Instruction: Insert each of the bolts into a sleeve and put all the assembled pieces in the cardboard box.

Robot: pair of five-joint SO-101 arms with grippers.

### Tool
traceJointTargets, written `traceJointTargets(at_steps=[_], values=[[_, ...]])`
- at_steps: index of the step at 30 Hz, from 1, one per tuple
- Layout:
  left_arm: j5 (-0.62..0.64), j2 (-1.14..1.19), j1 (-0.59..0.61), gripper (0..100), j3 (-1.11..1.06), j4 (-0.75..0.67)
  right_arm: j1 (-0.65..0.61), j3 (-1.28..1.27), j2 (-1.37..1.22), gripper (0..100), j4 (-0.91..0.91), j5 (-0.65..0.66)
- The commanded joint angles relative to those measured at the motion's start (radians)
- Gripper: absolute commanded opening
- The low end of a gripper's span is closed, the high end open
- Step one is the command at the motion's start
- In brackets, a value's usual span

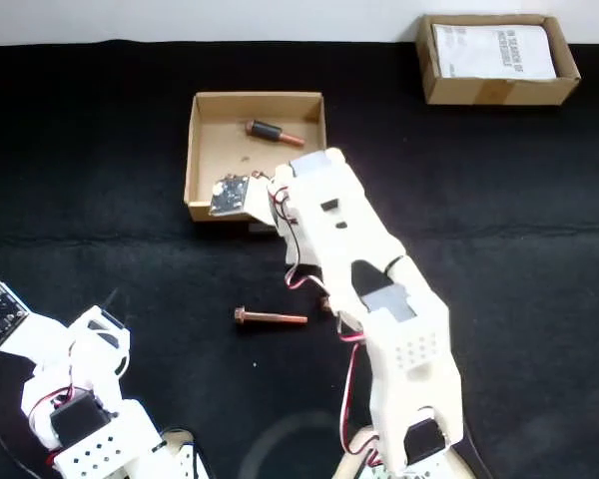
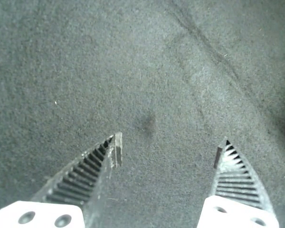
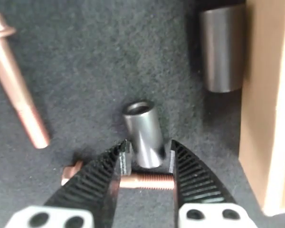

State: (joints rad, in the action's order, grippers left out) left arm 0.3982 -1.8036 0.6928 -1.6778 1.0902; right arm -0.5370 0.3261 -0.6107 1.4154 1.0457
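Right jaws: part open around sleeve (image 3: pixel 145 135), bolt (image 3: pixel 147 181) lying across them | left jaws: wide apart, empty, over mat (image 2: pixel 133 71)

Legible text on printed sheet (image 1: pixel 494 50) in small box (image 1: pixel 499 92) at table's far right corner: "IN SEARCH OF INCREDIBLE"

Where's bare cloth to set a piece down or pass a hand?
Free: cloth between the cardboard box and the paper box; cloth right of the right arm; strip left of the cardboard box. Crowded: along that box's front wall, with sleeves, bolts.
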Motion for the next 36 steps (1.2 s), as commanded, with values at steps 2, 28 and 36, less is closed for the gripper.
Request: traceJointTargets(at_steps=[2, 28, 36], values=[[0.000, -0.010, -0.007, 31, -0.018, -0.012, -0.008, 0.119, -0.056, 12.4, 0.036, 0.003], [0.000, -0.010, -0.012, 31, -0.018, 0.006, -0.048, 0.153, -0.128, 0.9, -0.101, -0.043], [0.000, -0.002, -0.015, 31, -0.018, 0.002, -0.048, 0.503, 0.025, 0.9, 0.231, -0.061]])
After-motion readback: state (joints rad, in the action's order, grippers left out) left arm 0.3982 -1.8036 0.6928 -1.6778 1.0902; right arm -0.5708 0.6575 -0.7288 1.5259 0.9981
